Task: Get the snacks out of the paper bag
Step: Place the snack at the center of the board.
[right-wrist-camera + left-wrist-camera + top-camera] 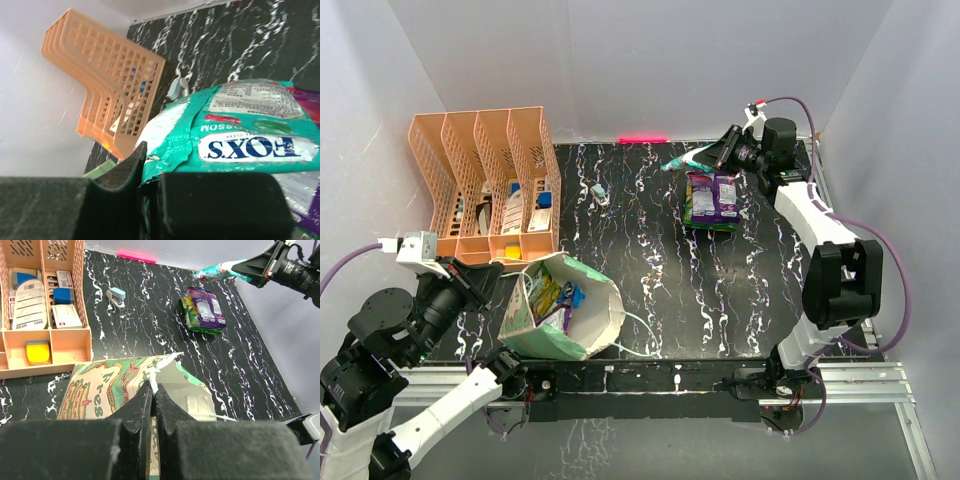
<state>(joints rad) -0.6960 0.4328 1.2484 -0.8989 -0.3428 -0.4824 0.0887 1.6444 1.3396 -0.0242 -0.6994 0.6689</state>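
The cream and mint-green paper bag [570,322] lies tilted at the near left, mouth up, with snacks [552,297] showing inside. My left gripper [506,279] is shut on the paper bag's [100,385] cord handle, its tips [153,388] pinching the cord. At the far right, my right gripper [717,154] is shut on a teal snack packet [684,160], held above the table. That teal packet [240,135] fills the right wrist view, clamped at its torn edge [145,167]. A purple packet [725,195] lies on a green-and-white one [700,205] on the table just below it.
An orange slotted file rack [485,180] with small items stands at the back left, close to the bag. A small grey-blue stapler [116,296] lies on the black marbled table [650,260] behind the bag. White walls enclose three sides.
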